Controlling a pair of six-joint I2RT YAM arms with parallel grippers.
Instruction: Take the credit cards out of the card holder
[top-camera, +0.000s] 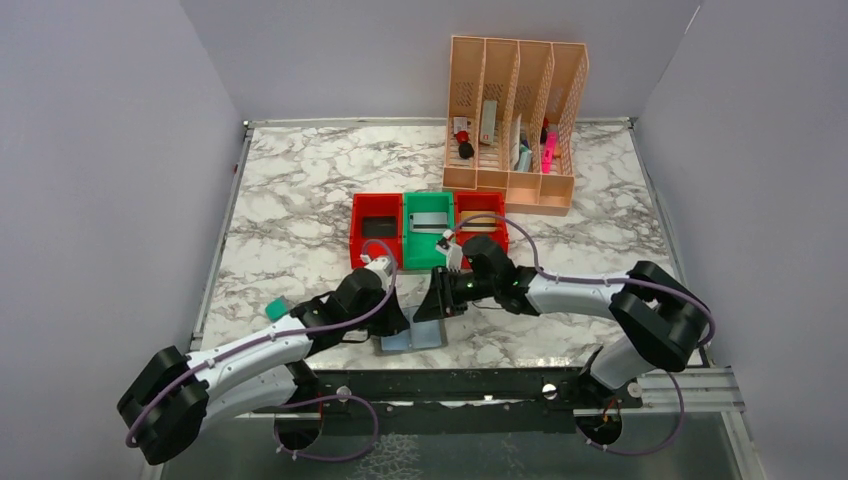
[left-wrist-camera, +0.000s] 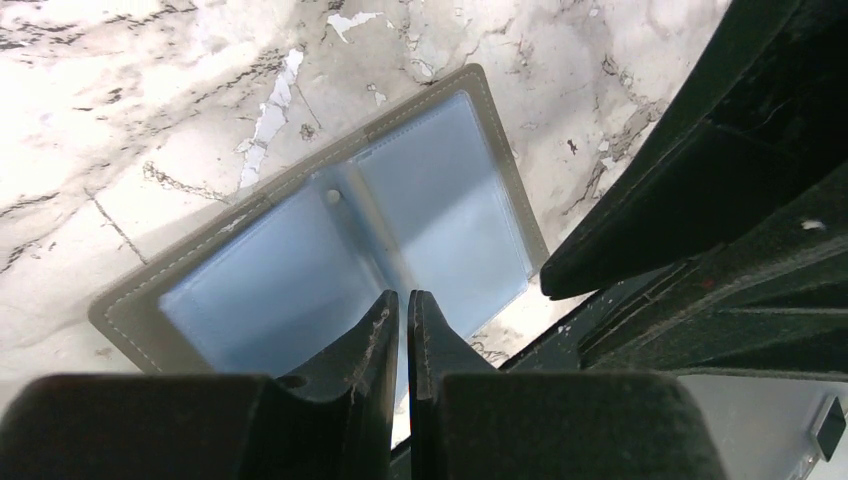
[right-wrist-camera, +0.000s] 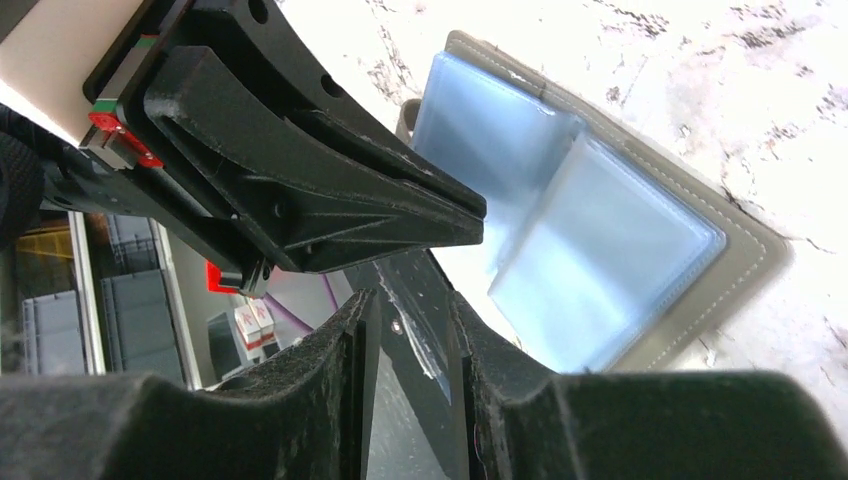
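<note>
Now | card holder (left-wrist-camera: 440, 200) open flat | left gripper (left-wrist-camera: 403, 297) nearly closed over it, grip unclear | right gripper (right-wrist-camera: 410, 298) parted, empty

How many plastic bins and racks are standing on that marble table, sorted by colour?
Red bins: 2
Green bin: 1
Peach slotted organiser: 1
Total: 4
</note>
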